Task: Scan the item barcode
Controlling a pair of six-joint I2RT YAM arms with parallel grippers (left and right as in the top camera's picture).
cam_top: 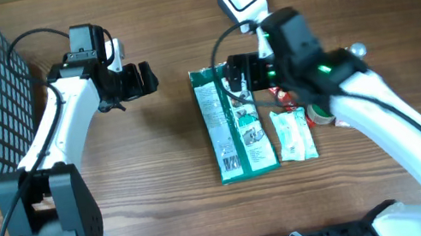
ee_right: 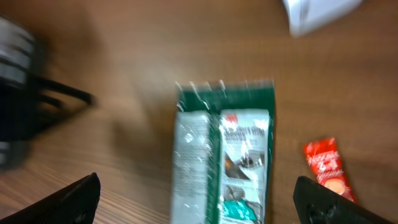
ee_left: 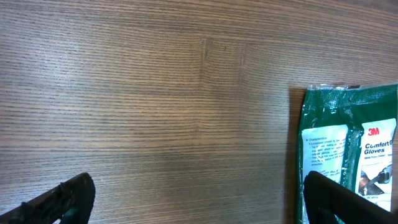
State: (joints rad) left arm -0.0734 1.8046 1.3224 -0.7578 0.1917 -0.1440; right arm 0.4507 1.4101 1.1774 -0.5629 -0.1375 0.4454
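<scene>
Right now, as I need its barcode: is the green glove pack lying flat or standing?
Lying flat: the green glove pack rests full-length on the table, printed face up.

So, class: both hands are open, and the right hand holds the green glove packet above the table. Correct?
Not quite. The left hand and right hand are open, but the right holds nothing: the green glove packet lies flat on the table, as the right wrist view shows.

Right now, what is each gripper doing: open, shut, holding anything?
Left gripper: open, holding nothing.
Right gripper: open, holding nothing, poised above the green glove packet.
</scene>
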